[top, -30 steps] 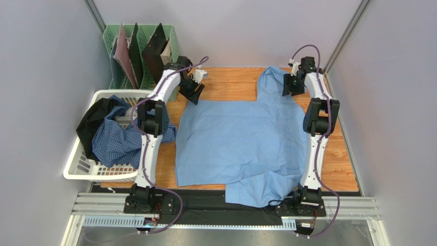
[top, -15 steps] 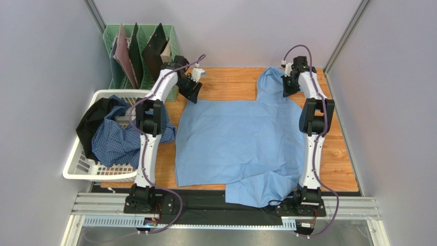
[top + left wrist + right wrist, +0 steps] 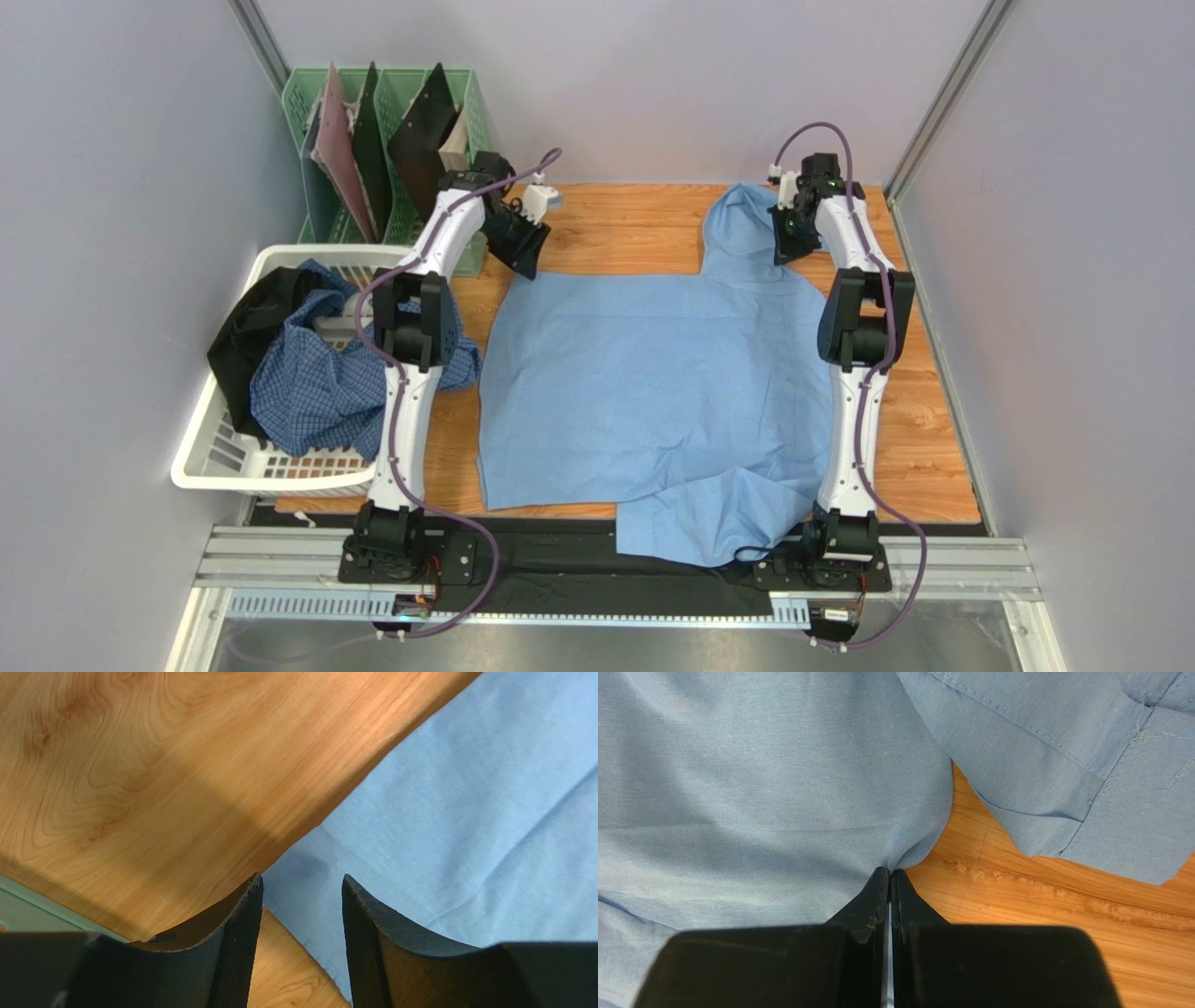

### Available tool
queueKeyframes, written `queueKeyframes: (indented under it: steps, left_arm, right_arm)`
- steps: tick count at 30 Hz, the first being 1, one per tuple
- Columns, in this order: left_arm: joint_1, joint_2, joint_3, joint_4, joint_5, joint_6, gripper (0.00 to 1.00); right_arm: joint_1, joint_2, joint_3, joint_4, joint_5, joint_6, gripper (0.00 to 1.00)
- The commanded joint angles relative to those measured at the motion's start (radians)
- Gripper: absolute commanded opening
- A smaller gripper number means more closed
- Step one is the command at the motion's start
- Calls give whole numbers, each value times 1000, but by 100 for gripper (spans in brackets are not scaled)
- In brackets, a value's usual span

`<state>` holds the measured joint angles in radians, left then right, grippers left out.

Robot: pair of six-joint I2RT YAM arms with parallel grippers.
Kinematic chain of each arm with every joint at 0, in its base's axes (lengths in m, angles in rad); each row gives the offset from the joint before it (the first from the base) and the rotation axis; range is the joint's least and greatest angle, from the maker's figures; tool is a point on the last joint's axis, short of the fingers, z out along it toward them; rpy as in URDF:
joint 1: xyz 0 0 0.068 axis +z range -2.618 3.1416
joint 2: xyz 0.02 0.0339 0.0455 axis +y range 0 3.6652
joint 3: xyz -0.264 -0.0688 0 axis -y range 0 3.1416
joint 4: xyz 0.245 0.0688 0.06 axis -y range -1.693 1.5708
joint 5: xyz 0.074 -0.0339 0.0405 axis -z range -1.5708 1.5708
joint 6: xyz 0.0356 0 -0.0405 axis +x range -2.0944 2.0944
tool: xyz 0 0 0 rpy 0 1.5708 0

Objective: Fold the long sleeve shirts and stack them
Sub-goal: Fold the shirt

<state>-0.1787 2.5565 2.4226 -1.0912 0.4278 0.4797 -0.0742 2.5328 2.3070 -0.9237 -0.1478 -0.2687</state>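
Top external view: blue shirt [image 3: 659, 392] spread flat on the bench [image 3: 631, 224]; checked shirt [image 3: 316, 385] heaped in the basket [image 3: 211, 462] at left. Left hand [image 3: 302, 882], jaws apart, straddles the blue shirt's far-left corner. Right hand [image 3: 889, 873], jaws closed, pinches a pucker of cloth at its far right.

We stretch our white-and-black left arm [image 3: 397, 406] and right arm [image 3: 859, 406] from the near bases toward the far side. Our left gripper [image 3: 302, 889] points down, its black fingers [image 3: 235, 945] parted with a clear gap. Our right gripper [image 3: 890, 875] points down, fingers pressed together, pinching a pucker of the plain light blue shirt [image 3: 738, 777].
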Motion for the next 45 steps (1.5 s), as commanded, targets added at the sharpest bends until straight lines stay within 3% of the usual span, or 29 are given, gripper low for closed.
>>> queueKeyframes:
  steps: [1, 10, 12, 18, 21, 27, 34, 37, 42, 45]
  left_arm:
    - [-22, 24, 32, -6, -79, 88, 49]
    - [-35, 1, 21, 27, -87, 111, 18]
    - [-35, -7, 21, 30, -78, 117, 16]
    - [-33, -57, 4, 45, -69, 169, 49]
    - [-36, -67, -3, 45, -55, 218, 54]
    - [-36, -18, 44, -9, 8, 307, 53]
    - [-39, 51, 95, -65, -12, 384, 50]
    - [-39, 80, 99, -78, -24, 389, 43]
    - [-53, 108, 127, -87, -38, 387, 42]
    - [-59, 100, 113, -102, -31, 399, 31]
  right_arm:
    - [2, 21, 2, -6, 37, -27, 0]
    - [1, -18, 6, 11, 25, -41, 0]
    - [1, -31, 6, 25, 27, -47, 0]
    - [2, -49, 12, 28, 21, -56, 0]
    - [2, -48, 5, 28, 21, -63, 0]
    - [1, -46, -6, 29, 21, -67, 0]
    - [2, -49, -4, 29, 27, -75, 0]
    - [2, -52, -9, 31, 25, -79, 0]
    - [2, -58, -4, 25, 14, -86, 0]
    - [2, -63, 6, 23, 13, -87, 0]
